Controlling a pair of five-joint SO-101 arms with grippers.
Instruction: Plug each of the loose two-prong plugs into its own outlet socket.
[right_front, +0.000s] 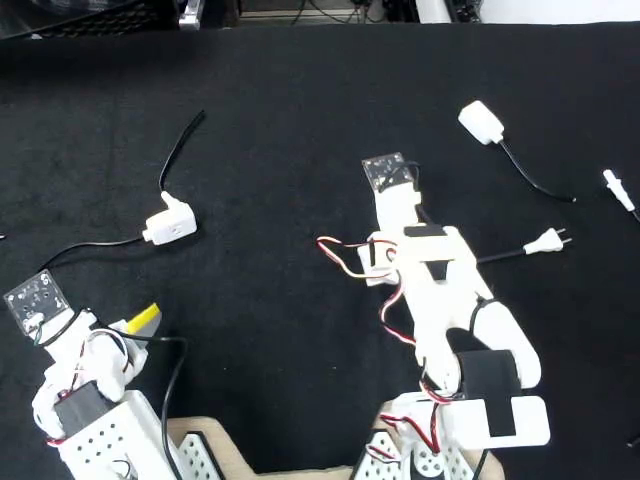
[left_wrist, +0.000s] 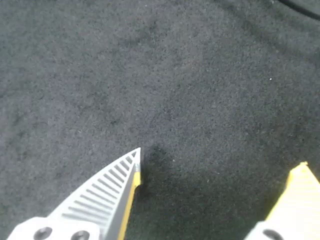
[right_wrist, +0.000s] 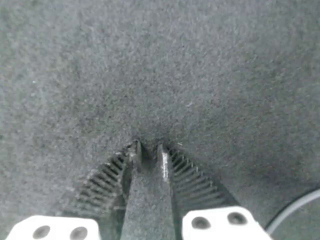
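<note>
Our left gripper (left_wrist: 220, 157) stands wide apart with nothing between its fingers; the ribbed white one and the yellow one both hang over bare black cloth (left_wrist: 150, 60). From above, we find the left gripper (right_front: 140, 322) far to the left of the right arm (right_front: 440, 290), near the front edge. The left arm (right_front: 85, 400) is folded low and compact behind it, with its yellow finger angled away from the front edge.

A white socket (right_front: 170, 225) lies left of the right arm, about level with its wrist. Its black cord curls away on the side farther from that arm.

The right arm stretches from its base at the front edge out over the middle of the cloth, its wrist bent down. Our right gripper (right_wrist: 149, 147) has its fingers all but together, a thin slit between the tips, holding nothing and close over the cloth. A cable (right_wrist: 300, 207) curves past beside it.

A plug (right_front: 548, 240) lies just right of the right arm, its prongs pointing away from it and its cord running back to the arm's side. A second socket (right_front: 482, 122) sits beyond the arm's far end and to the right. A second plug (right_front: 620, 188) lies farthest right of the arm.
</note>
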